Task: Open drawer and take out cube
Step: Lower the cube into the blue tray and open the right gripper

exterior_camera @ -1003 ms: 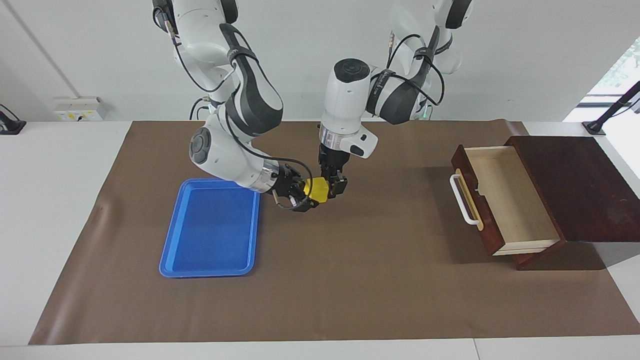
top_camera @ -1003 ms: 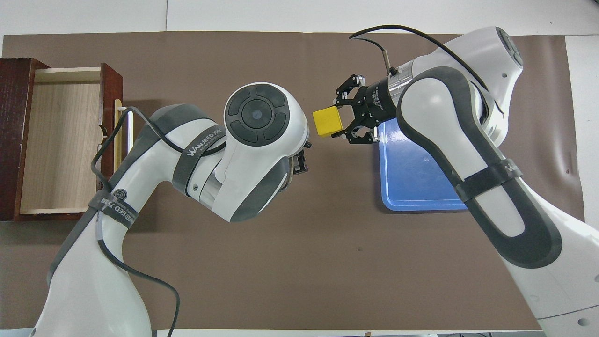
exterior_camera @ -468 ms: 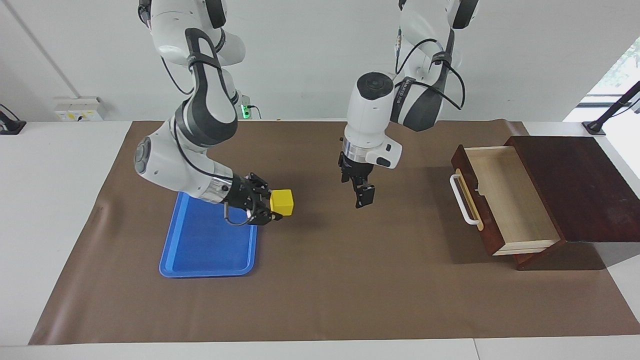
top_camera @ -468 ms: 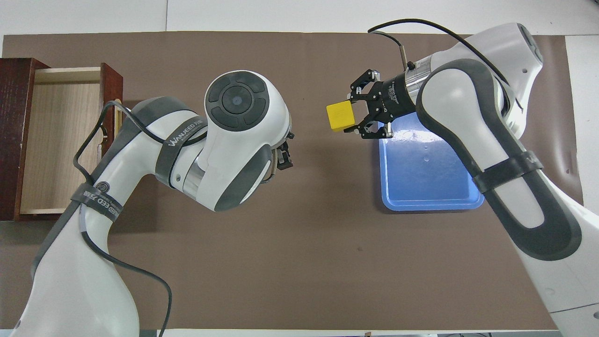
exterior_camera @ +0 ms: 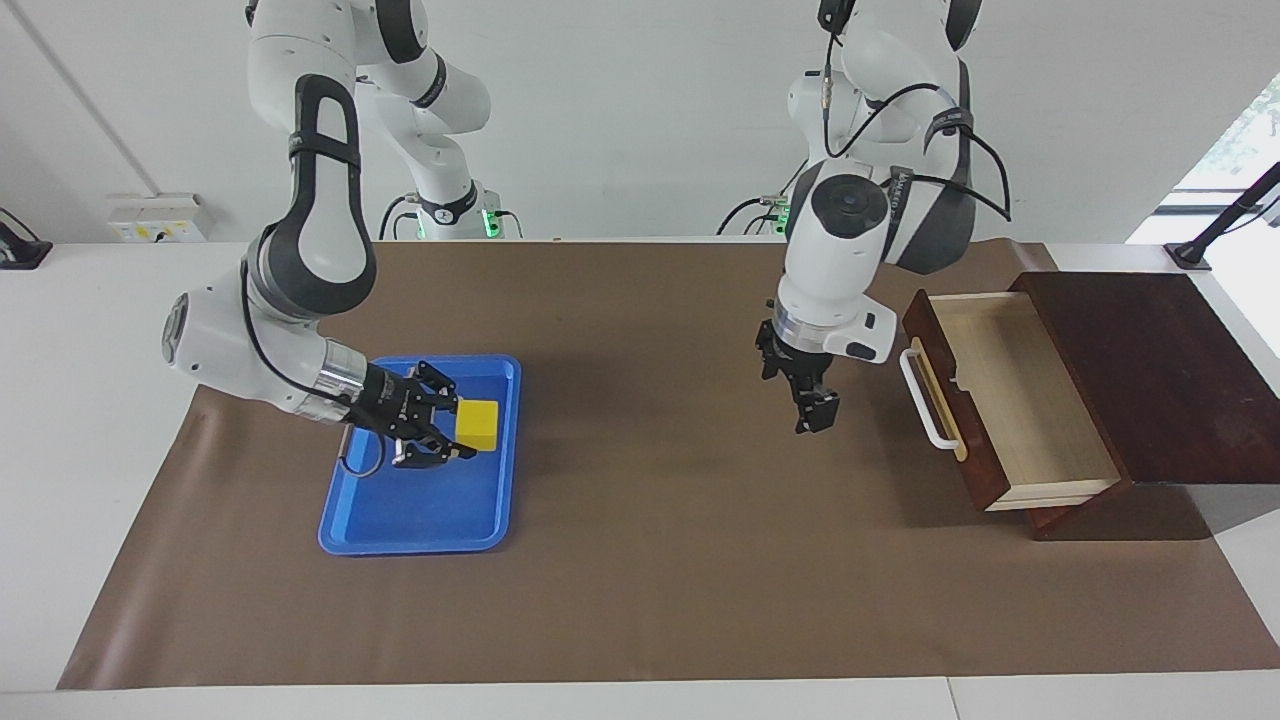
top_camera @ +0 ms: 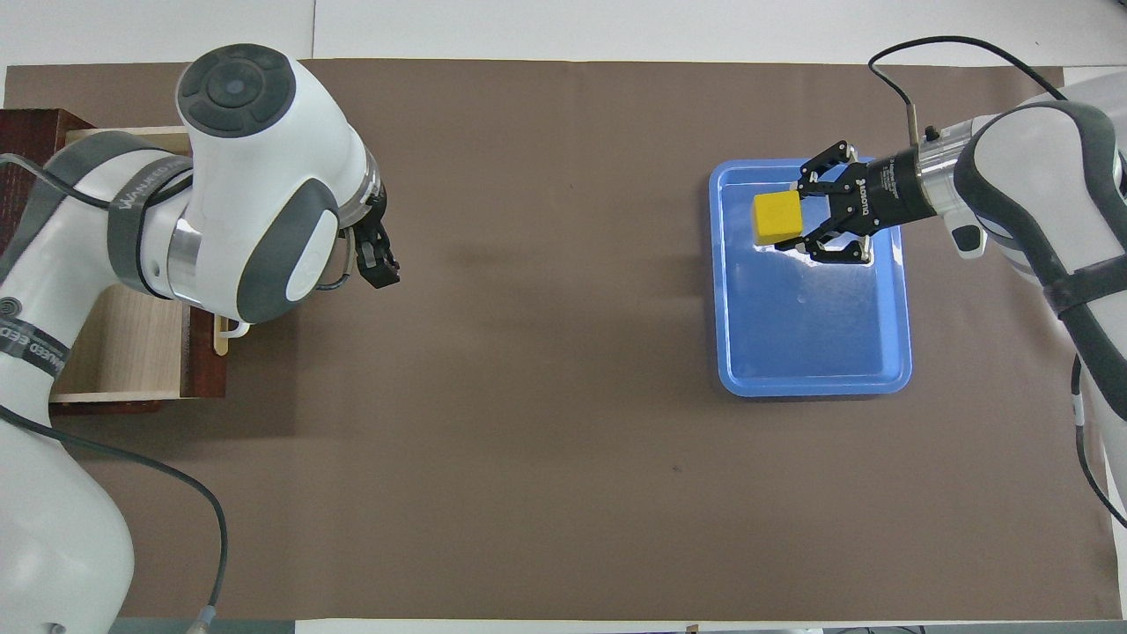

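The right claw [exterior_camera: 462, 427] is holding the yellow cube [exterior_camera: 478, 424] tight, up in the air over the blue tray [exterior_camera: 420, 520]. The tray is sitting on the brown mat [exterior_camera: 660, 560] on the table [exterior_camera: 90, 330]. The left claw [exterior_camera: 812, 405] is hanging wide and holding nothing, over the mat near the drawer [exterior_camera: 1010, 400]. The drawer is standing pulled out

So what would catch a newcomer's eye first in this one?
The small bright yellow cube, clamped in the right gripper over the flat blue plastic tray. Next, the dark reddish-brown wooden drawer standing open at the left arm's end, with the left gripper open in the air beside it.
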You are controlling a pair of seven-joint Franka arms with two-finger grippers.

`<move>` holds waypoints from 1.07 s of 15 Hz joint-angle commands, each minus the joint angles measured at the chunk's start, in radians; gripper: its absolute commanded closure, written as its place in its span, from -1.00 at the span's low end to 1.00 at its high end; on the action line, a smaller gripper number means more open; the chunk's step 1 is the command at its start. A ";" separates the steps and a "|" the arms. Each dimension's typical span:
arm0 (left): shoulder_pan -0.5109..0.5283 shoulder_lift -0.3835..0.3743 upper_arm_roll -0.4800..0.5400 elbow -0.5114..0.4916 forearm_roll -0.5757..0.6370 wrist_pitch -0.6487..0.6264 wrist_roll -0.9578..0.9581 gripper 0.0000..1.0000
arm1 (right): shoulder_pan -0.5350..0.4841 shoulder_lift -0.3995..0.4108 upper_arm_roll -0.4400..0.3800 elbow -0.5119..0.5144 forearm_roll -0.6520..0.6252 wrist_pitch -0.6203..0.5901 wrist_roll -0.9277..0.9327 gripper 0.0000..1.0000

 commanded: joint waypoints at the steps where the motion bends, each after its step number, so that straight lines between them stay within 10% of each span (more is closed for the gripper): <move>1: 0.069 -0.033 -0.010 -0.038 0.013 -0.025 0.089 -1.00 | -0.045 -0.077 -0.010 -0.177 -0.010 0.022 -0.179 1.00; 16: 0.272 -0.050 -0.010 -0.087 0.084 -0.031 0.462 -1.00 | -0.108 -0.108 -0.048 -0.332 -0.081 0.061 -0.376 1.00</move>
